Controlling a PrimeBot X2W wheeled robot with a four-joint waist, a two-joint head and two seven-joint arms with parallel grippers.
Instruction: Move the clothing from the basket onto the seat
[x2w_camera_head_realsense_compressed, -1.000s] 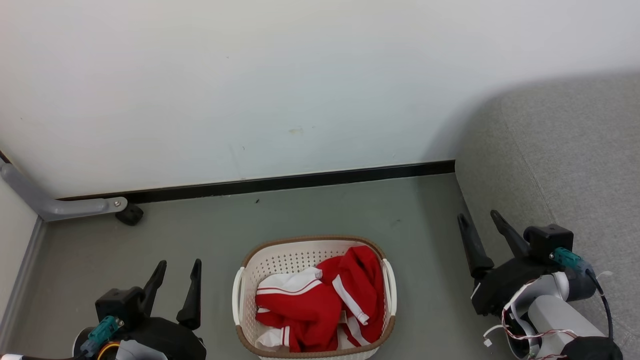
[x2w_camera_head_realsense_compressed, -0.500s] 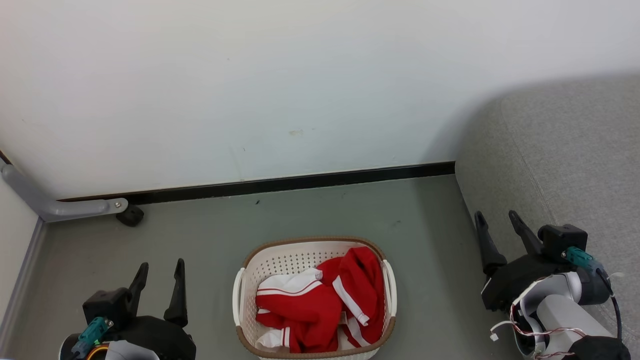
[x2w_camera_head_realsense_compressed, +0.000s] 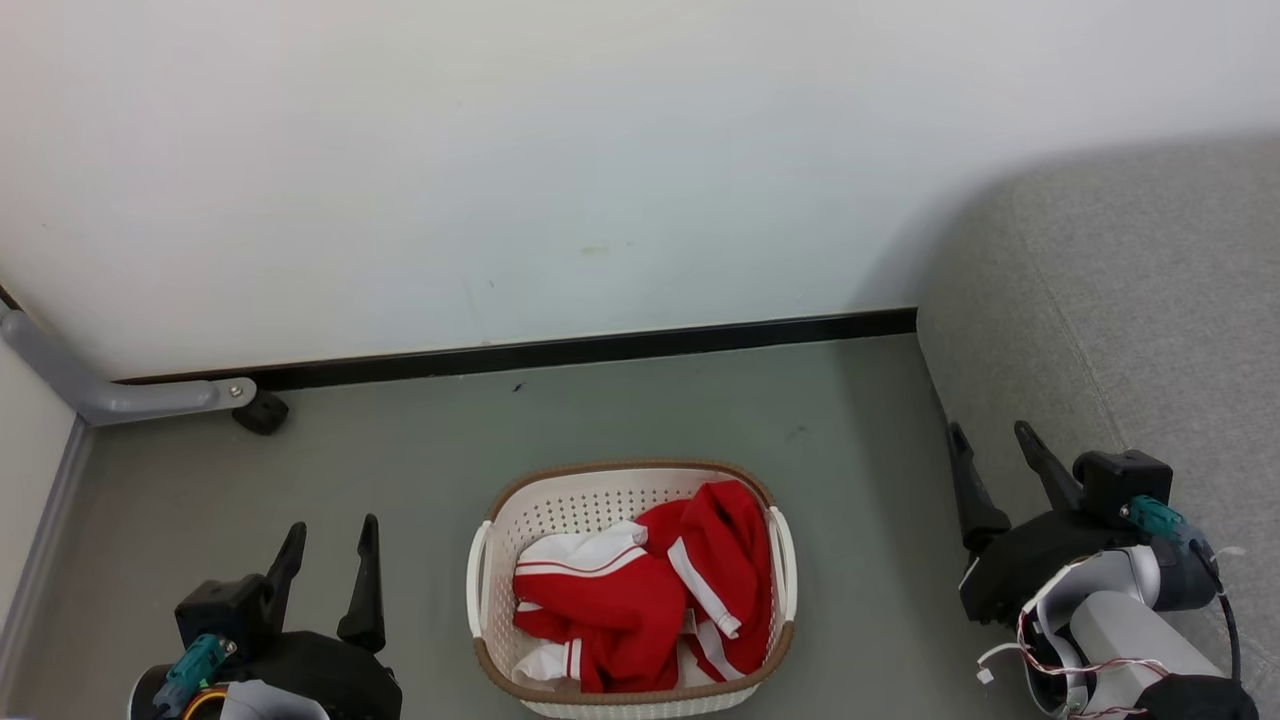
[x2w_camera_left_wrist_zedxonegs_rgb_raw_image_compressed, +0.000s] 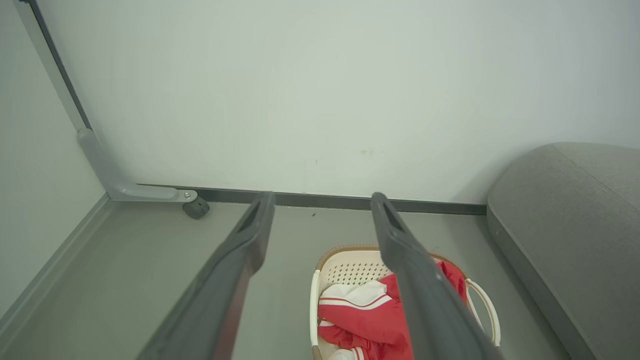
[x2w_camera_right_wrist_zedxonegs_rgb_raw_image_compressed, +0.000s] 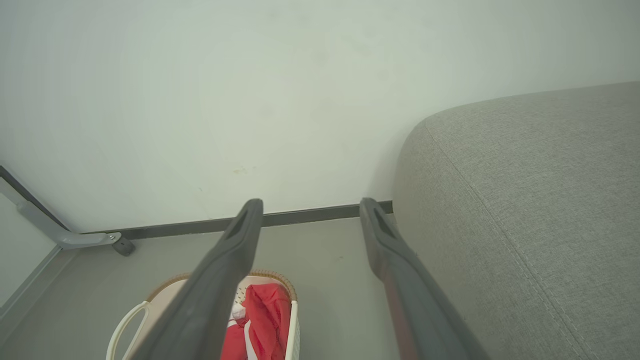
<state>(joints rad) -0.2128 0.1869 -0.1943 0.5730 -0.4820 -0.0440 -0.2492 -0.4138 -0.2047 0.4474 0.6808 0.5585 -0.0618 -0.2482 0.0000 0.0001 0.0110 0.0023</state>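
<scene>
Left hand (x2w_camera_head_realsense_compressed: 333, 527) and right hand (x2w_camera_head_realsense_compressed: 988, 430) have drawn outward, both spread and empty; clothing (x2w_camera_head_realsense_compressed: 620, 600) remains in basket (x2w_camera_head_realsense_compressed: 630, 467), transfer to seat (x2w_camera_head_realsense_compressed: 1150, 300) unstarted.

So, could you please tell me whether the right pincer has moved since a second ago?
Yes. The right pincer has shifted rightward in the head view, away from the laundry basket and nearer the grey sofa; its jaws stand open.

Head camera looks down; 2 wrist cameras face wall (x2w_camera_head_realsense_compressed: 600, 150) (all share basket (x2w_camera_head_realsense_compressed: 575, 515)).
</scene>
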